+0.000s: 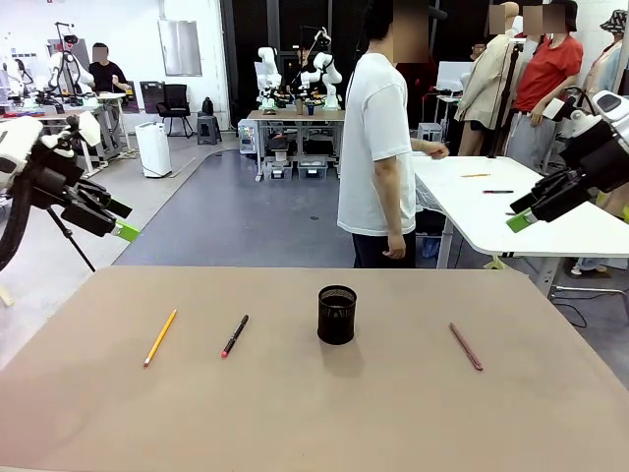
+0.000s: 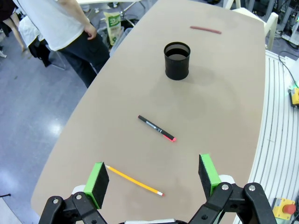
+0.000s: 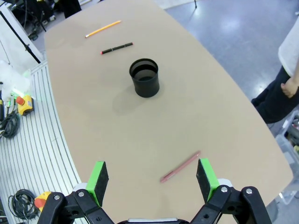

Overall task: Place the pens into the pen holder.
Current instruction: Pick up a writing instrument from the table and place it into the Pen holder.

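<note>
Starting from zero: pencil (image 1: 160, 337), black pen (image 1: 235, 335) and brown pen (image 1: 466, 346) lie beside the mid-frame pen holder (image 1: 337, 315). My left gripper (image 2: 153, 179) and right gripper (image 3: 153, 179) hang fingers apart, empty.

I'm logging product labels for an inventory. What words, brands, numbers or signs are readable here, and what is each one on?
No text here is legible enough to quote.
On the black pen: pale print along the barrel, too small to read.
On the green-and-white bag: markings too blurred to read.
On the pencil, the reddish-brown pen and the pen holder: no print visible.
</note>
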Controlling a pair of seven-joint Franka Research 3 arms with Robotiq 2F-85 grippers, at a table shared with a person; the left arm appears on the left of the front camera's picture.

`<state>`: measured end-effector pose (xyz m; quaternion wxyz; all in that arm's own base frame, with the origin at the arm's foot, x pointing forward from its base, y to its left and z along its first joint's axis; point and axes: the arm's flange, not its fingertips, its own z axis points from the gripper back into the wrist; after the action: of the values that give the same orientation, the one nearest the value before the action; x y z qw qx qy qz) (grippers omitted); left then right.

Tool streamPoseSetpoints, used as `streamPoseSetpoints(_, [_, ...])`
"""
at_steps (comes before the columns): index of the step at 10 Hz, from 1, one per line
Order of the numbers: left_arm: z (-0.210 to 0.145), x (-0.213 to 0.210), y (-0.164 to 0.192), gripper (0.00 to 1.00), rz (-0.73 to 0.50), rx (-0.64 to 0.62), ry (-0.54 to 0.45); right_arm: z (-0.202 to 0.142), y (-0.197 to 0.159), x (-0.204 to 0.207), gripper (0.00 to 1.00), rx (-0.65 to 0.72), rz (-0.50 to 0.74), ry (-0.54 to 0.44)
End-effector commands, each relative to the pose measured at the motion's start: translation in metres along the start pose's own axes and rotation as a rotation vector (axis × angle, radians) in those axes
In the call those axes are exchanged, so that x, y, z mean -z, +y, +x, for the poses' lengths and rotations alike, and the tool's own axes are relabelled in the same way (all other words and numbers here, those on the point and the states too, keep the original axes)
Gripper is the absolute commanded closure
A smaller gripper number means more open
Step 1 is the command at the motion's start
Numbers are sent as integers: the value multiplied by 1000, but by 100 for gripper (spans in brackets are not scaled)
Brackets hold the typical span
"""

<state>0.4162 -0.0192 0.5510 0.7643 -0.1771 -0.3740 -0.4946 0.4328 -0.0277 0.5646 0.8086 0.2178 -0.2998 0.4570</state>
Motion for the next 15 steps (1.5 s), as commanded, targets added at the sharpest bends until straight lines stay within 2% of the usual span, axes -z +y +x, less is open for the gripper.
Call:
streamPoseSetpoints(1, [0, 0, 0, 0, -3, 1, -4, 1, 1, -2, 0, -4, 7, -14])
streamPoseSetpoints(7, [0, 0, 0, 0, -3, 1, -4, 0, 0, 0, 0, 0, 0, 0])
streamPoseSetpoints(9, [0, 0, 0, 0, -3, 1, -4, 30, 14, 26, 0, 216, 22, 124])
streamPoseSetpoints(10, [0, 0, 0, 0, -3, 1, -4, 45, 7, 42, 0, 288, 52, 210])
streamPoseSetpoints(11, [0, 0, 0, 0, -3, 1, -4, 52, -2, 59, 0, 369, 18, 288])
streamPoseSetpoints(13, [0, 0, 0, 0, -3, 1, -4, 51, -14, 95, 0, 506, -107, 482])
streamPoseSetpoints(15, [0, 0, 0, 0, -3, 1, -4, 35, -30, 130, 0, 585, -321, 512])
